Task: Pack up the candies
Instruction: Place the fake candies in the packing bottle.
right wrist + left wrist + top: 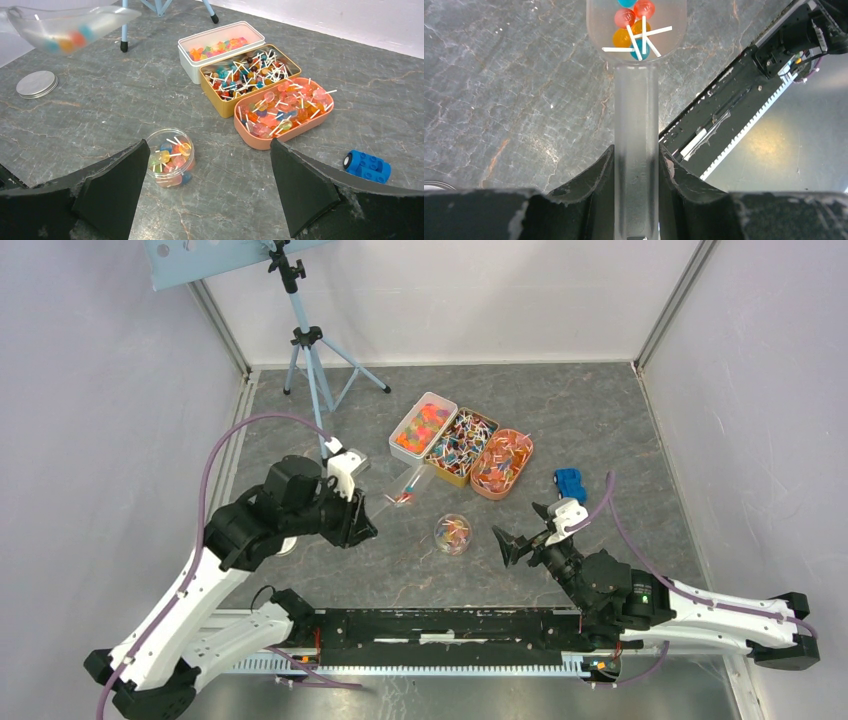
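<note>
My left gripper (636, 170) is clamped narrow on the flat handle of one clear plastic scoop (636, 115), one finger pressed to each side. The scoop's bowl hangs in the air above the grey stone-patterned table (620, 420), and I count about six candies (633, 25) in it: round heads in blue, red, pink and orange, with thin white sticks crossing over them. My right gripper (209, 165) stands wide apart, with nothing between its two black fingers.

The other candies lie in four containers. Three open tins sit edge to edge in a slanted row:
- one white rectangular tin (190, 67) of bright gummy pieces
- one gold rectangular tin (225, 107) of small dark and coloured lollipops
- one salmon oval tin (280, 137) of larger translucent lollipops

One small clear round jar (171, 157), partly filled with lollipops, stands alone on the near side of the row.

I also count one blue toy car (367, 166), near the salmon tin's right end, one round silver lid (36, 83) lying flat at the far left, and one light blue tripod (310, 350) at the back left.

Bare table surrounds the jar on every side, and it sits between my two grippers. Pale walls close off the left, back and right edges.
</note>
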`<action>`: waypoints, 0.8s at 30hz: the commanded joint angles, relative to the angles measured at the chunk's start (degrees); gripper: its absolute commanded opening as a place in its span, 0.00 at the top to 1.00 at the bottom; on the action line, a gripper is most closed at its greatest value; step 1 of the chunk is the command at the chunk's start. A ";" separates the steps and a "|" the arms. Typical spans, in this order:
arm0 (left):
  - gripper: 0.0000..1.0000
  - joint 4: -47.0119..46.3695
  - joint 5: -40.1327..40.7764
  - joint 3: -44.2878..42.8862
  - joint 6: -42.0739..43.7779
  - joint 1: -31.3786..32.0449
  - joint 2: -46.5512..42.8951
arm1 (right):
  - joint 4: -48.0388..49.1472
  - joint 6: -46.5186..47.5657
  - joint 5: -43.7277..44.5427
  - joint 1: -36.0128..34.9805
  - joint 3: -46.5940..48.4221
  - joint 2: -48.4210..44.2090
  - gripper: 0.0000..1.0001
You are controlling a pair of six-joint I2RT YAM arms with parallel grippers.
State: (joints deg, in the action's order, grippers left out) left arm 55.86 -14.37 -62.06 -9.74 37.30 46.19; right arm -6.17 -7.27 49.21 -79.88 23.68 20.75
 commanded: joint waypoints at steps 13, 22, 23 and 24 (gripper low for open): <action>0.98 2.33 -4.15 1.53 -3.88 3.11 3.55 | 1.59 0.76 1.10 -0.23 1.28 -0.22 0.02; 0.98 7.18 -4.74 -1.45 -1.06 4.51 9.02 | 2.01 1.98 1.87 -0.21 0.35 -2.36 0.02; 0.98 7.69 -4.95 -1.76 -0.56 4.77 9.50 | 1.97 2.13 2.16 -0.28 0.23 -2.51 0.02; 0.98 8.15 -5.15 -1.98 -0.03 5.01 10.21 | 1.95 2.26 2.20 -0.28 0.23 -2.63 0.02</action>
State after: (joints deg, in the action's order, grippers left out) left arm 62.13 -17.08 -60.73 -9.72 41.41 54.83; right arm -6.11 -6.15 49.91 -79.88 23.66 19.00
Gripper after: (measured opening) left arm 0.373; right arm 0.982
